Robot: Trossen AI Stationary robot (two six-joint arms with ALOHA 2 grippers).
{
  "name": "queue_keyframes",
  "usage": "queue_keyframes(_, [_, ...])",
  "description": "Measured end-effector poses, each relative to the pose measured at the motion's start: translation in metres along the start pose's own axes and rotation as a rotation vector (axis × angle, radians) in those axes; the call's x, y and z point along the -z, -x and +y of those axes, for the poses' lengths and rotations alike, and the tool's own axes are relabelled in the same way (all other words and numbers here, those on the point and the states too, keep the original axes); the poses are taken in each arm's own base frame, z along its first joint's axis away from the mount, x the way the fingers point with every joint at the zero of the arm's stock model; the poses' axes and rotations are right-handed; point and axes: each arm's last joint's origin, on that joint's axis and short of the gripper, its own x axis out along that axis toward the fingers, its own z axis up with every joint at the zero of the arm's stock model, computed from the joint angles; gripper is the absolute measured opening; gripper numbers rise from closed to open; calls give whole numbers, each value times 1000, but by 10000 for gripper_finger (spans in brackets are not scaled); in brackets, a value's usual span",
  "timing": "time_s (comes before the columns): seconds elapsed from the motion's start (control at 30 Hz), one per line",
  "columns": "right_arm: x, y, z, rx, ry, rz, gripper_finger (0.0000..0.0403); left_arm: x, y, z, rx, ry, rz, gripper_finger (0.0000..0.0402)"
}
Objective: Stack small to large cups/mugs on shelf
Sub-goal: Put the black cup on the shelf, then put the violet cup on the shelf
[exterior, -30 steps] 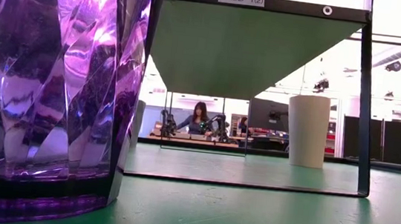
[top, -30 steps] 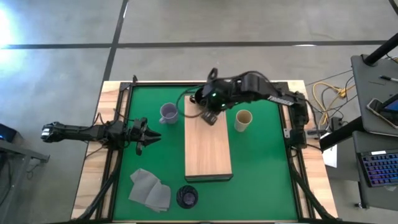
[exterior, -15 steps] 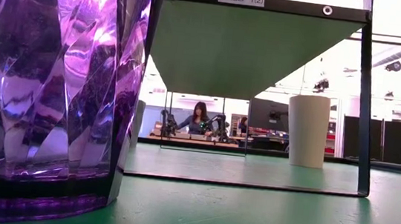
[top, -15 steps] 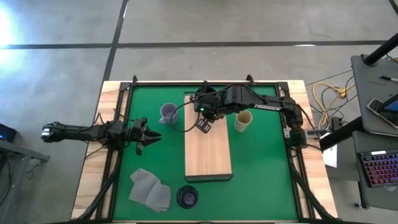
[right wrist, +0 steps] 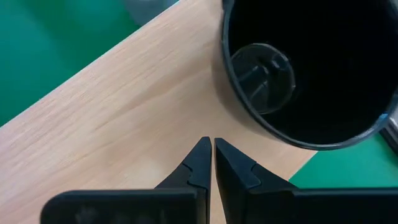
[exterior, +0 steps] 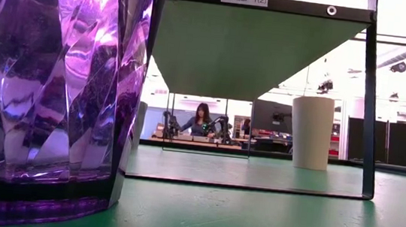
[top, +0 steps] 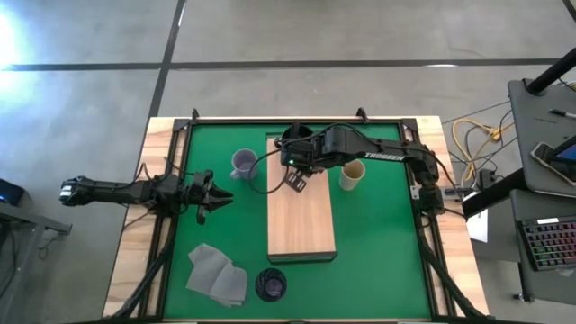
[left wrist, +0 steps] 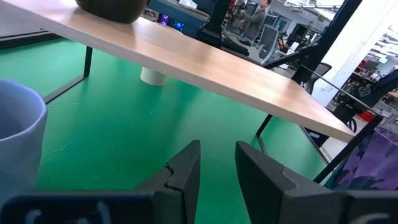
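The black mug (right wrist: 311,68) stands upright on the far end of the wooden shelf (top: 301,220). It also shows in the left wrist view (left wrist: 112,6), and my right arm covers it in the high view. My right gripper (right wrist: 213,146) is shut and empty above the board, just beside the mug (top: 295,183). The lavender mug (top: 243,164) stands on the mat left of the shelf, the beige cup (top: 352,174) right of it. The purple tumbler (top: 270,284) stands near the front edge. My left gripper (top: 214,193) is open and empty, left of the shelf.
A grey folded cloth (top: 218,274) lies at the near left of the green mat (top: 378,261). The shelf stands on thin black legs (exterior: 373,109) with open room under it. The purple tumbler fills the left of the low view (exterior: 47,89). A person sits far behind the table.
My right arm has stretched out lower over the shelf's far end. Its gripper has gone down, above the board, and has then kept still. The cups have not moved.
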Motion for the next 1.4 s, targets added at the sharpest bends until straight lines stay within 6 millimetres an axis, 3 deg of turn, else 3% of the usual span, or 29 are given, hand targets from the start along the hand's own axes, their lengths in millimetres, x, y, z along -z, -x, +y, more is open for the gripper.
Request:
queue_keyframes(0.93, [4, -1, -19, 213, -21, 21, 13, 0, 0, 0, 0, 0, 0, 87])
queue_keyframes(1.17, [13, 13, -23, 144, -13, 81, 13, 0, 0, 0, 0, 0, 0, 87])
queue_keyframes(1.4, [34, 47, -17, -8, 76, 94, 13, 0, 0, 0, 0, 0, 0, 87])
